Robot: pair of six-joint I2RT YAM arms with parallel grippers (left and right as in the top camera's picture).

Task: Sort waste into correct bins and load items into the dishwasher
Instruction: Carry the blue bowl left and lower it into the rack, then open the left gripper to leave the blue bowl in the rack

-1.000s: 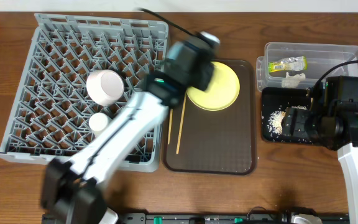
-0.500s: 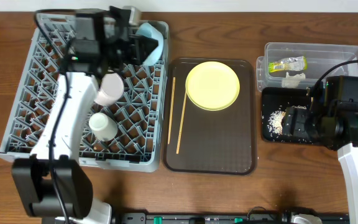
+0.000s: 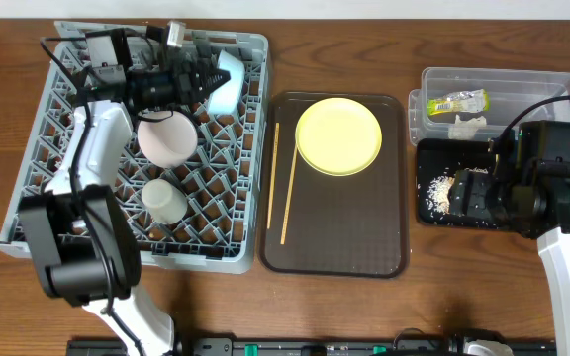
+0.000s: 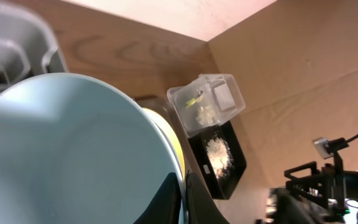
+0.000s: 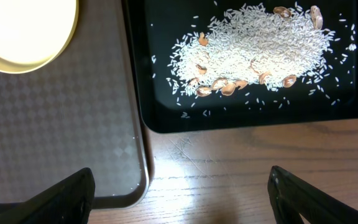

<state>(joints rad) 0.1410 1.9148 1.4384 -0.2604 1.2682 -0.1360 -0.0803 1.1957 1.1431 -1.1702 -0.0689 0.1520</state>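
Pale-blue bowl [image 3: 228, 81], item in hand. Your left gripper [image 3: 202, 79] is clamped on its rim. The wrist view shows the dark fingers [image 4: 197, 205] pinching the edge at the bottom of the frame, with the bowl's hollow filling the left side. Position: tipped on edge over the far right corner of the grey dish rack [image 3: 28, 188]. Whether it rests on the pegs cannot be told from above.

Step, as judged: seating the bowl.
- Keep it on edge and bring it down so the rim slips between two peg rows, hollow facing sideways.
- Let go only once the rack carries the weight; a bowl freed high would likely roll or knock its neighbour.
- Stay clear of the pinkish-white bowl [image 3: 166, 138] just beside it, nearer the front, and of the small white cup [image 3: 164, 201] beyond that.

Right gripper [image 5: 180, 193]: fingers wide apart, holding nothing, above the black tray [image 5: 157, 37] of rice crumbs [image 5: 260, 43].

Not yet loaded: yellow plate [image 3: 338, 135] and wooden chopsticks [image 3: 287, 193], both on the brown serving tray [image 3: 344, 242].

Waste, apparently sorted: printed wrapper [image 3: 458, 100] and white tissue [image 3: 466, 124] in the clear tub [image 3: 552, 84].
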